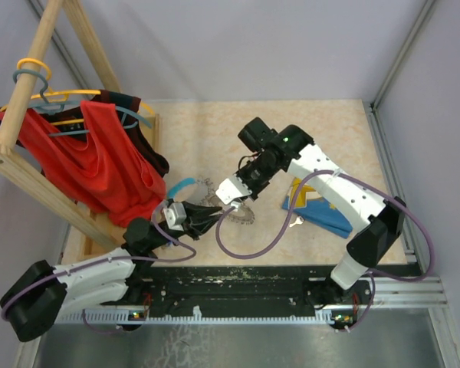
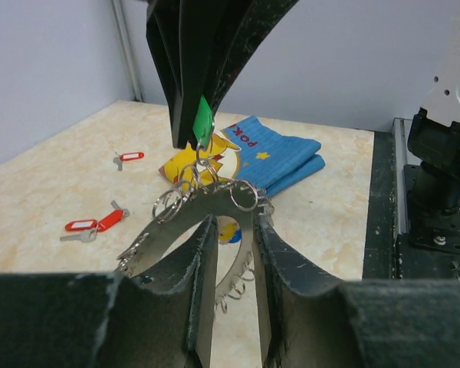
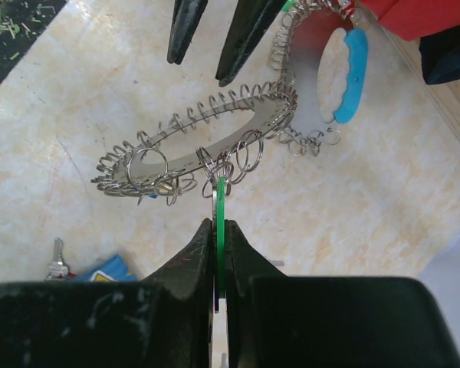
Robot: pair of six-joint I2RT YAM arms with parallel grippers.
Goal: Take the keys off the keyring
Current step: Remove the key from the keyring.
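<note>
Hanging above the table (image 1: 322,138), the keyring (image 3: 215,142) is close to but not held by the left gripper (image 2: 234,253); the right gripper (image 3: 218,230) pinches a green-tagged key (image 3: 221,203) (still looped on); a skewed pull could drag the ring loose.

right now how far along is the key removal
Done: three red-tagged keys lie loose on the table. In hand: the right gripper pinches a green-tagged key still looped on the keyring, which the left gripper isn't holding. Left: freeing it; other keys aren't visible.

green key (image 3: 221,230) mostly hidden in right tool (image 3: 221,239)
</note>
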